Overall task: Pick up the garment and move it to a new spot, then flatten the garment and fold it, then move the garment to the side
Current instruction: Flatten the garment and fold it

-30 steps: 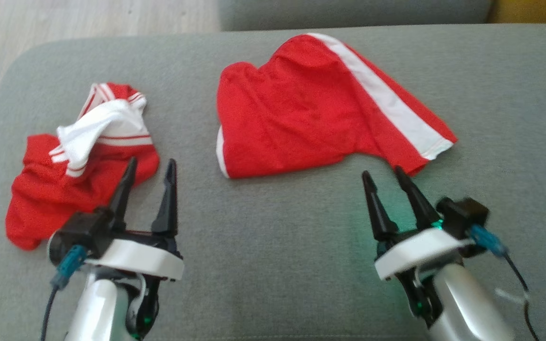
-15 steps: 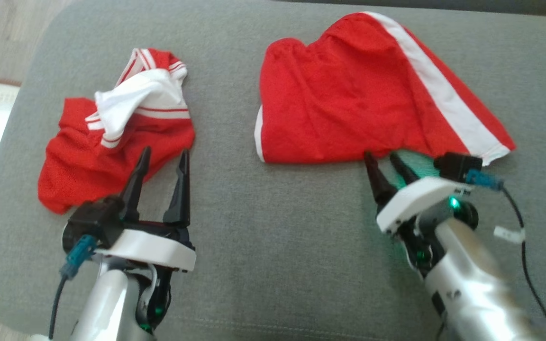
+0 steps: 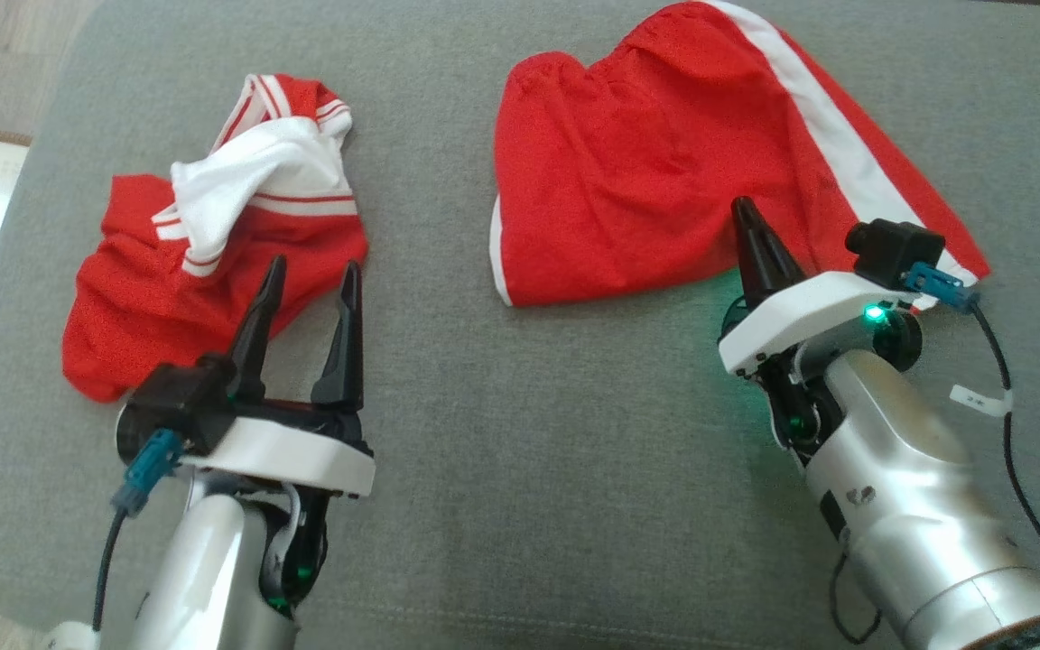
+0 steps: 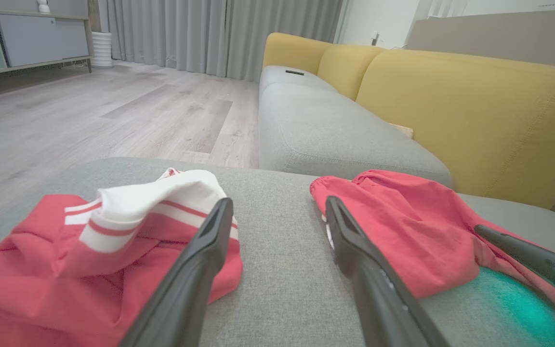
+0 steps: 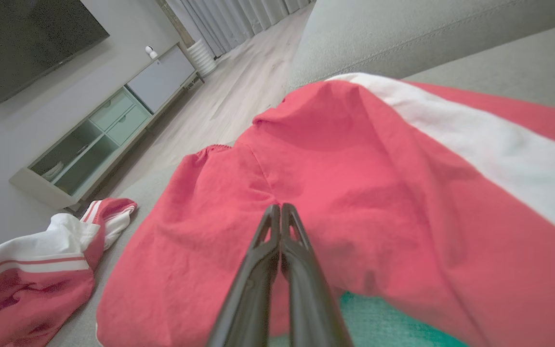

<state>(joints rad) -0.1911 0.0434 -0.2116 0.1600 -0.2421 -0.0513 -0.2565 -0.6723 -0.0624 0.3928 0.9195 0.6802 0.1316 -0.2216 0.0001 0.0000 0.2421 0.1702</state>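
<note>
Grey upholstered cushion (image 3: 520, 433) as work surface, carrying 2 garments.

On its far right part: red shorts (image 3: 628, 181) with 1 white side stripe, spread nearly flat. Gathered waistband at the far edge, 2 leg ends toward the robot, stripe running diagonally from the far edge to the near right corner. Widest spread lying left to right.

At the near edge of the shorts, roughly between the 2 leg ends: right gripper (image 3: 748, 217), fingers pressed together with no gap, tips meeting with no cloth between them. Judged empty, with the cloth lying on the cushion and no lift yet. Bulk of the garment ahead of the fingertips and to both sides, so likely to trail and drag unevenly on any lift.

Well apart to the left: left gripper (image 3: 315, 264), fingers spread wide and holding nothing, just beside the near right edge of a crumpled red-and-white garment (image 3: 213, 235). Right arm clearly the nearer to the shorts.

Beyond the cushion: second grey seat (image 4: 330, 130) with yellow backrest (image 4: 451, 106), pale wood floor (image 4: 113, 111), grey curtains (image 4: 210, 33), low cabinet (image 5: 99, 135) under a dark wall screen (image 5: 27, 38).
</note>
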